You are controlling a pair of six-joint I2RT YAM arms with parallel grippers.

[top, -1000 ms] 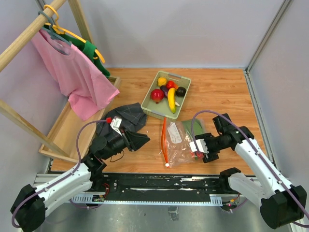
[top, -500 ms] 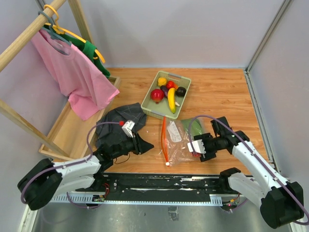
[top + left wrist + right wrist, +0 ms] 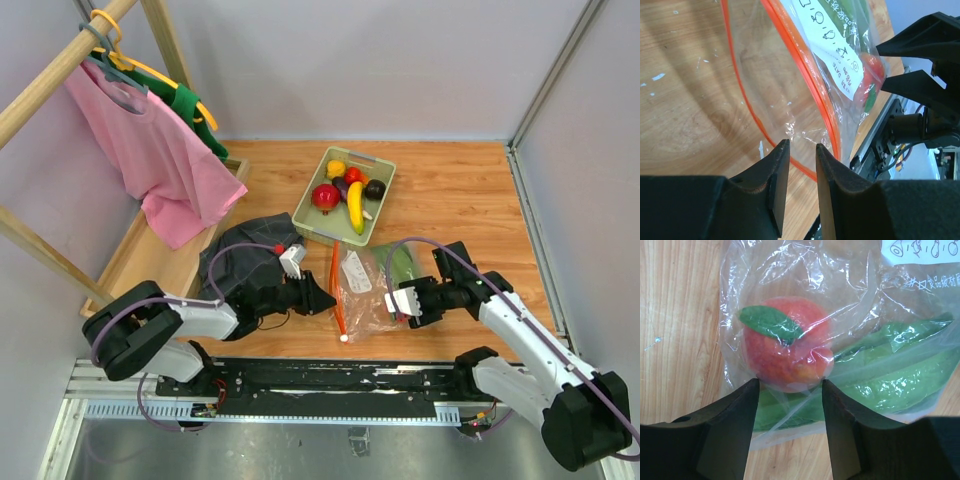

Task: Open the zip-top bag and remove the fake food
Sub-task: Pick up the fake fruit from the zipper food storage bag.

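Observation:
The zip-top bag lies on the wood between my two grippers, its orange-red zip strip on the left and its white label facing up. The mouth gapes as an orange loop. Inside are fake food pieces: a red round fruit and a long green leafy piece. My left gripper is at the mouth's near lip, jaws a narrow gap apart over the strip. My right gripper is open, tips against the bag on either side of the red fruit. More fake food fills the green tray.
A dark cloth lies just left of the bag, behind my left arm. A wooden rack with a pink shirt stands at the left. The metal rail runs along the near edge.
My left arm has reached right from beside the dark cloth to the bag's zip end and its jaws have narrowed. My right gripper has stayed at the bag and closed in.

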